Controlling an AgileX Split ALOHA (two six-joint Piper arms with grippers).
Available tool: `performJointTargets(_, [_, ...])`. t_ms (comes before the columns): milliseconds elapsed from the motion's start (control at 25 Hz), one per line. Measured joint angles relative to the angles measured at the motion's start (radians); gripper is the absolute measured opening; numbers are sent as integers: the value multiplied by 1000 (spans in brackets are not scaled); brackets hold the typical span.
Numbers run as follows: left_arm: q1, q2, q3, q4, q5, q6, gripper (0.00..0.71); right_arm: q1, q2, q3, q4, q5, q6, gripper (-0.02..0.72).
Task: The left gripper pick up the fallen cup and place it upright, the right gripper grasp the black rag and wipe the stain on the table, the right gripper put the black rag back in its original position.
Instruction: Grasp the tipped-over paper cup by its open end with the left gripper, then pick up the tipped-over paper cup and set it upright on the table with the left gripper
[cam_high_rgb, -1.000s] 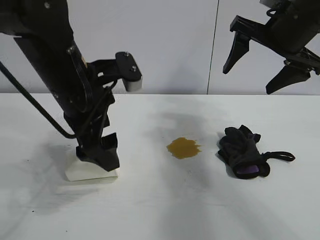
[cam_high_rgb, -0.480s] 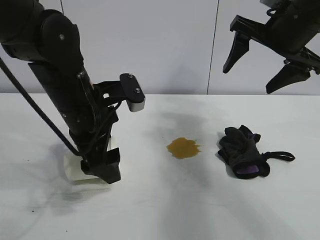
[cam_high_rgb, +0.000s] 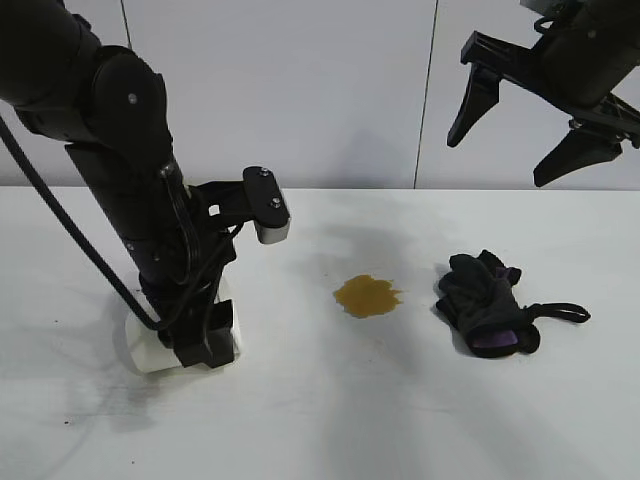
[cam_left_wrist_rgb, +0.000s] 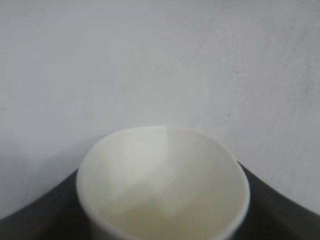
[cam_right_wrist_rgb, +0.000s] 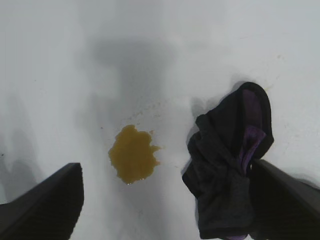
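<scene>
The white cup (cam_high_rgb: 148, 352) sits on the table (cam_high_rgb: 330, 430) at the left. My left gripper (cam_high_rgb: 200, 345) reaches down over it, and its fingers (cam_left_wrist_rgb: 35, 220) press against both sides of the cup (cam_left_wrist_rgb: 162, 185), whose open mouth faces the wrist camera. The brownish-yellow stain (cam_high_rgb: 367, 295) sits mid-table, with the black rag (cam_high_rgb: 485, 300) and its purple patch to the right. My right gripper (cam_high_rgb: 497, 160) hangs open high above the rag. In the right wrist view the stain (cam_right_wrist_rgb: 132, 155) and the rag (cam_right_wrist_rgb: 225, 170) lie below the right gripper (cam_right_wrist_rgb: 165, 210).
A pale wall (cam_high_rgb: 350, 90) stands behind the table. A thin black cord loop (cam_high_rgb: 565, 312) trails from the rag toward the right edge. Bare tabletop lies in front of the stain and rag.
The left arm has sunk lower over the cup and its fingers have drawn in against the cup's sides. The right arm, rag and stain have not moved.
</scene>
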Motion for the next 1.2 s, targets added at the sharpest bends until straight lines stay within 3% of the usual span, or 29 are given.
performJointTargets(280, [6,-119,1,-50,-130,6,448,0,0,0,-12,-11,0,622])
performJointTargets(640, [100,-166,2,-405,-261,40,447,0,0,0,-21,-24,0,622])
performJointTargets(840, [112,-166,2,-557,-278,189,447,0,0,0,-21,-27,0,622])
performJointTargets(1040, [116,-166,2,-927,-240,544,447,0,0,0,-23,-27,0,622])
performJointTargets(1120, [138,-165,3,-1148,-135,733,447,0,0,0,-23,-27,0,622])
performJointTargets(1200, [189,-165,22,-1378,13,960,441,0,0,0,-23,-27,0,622])
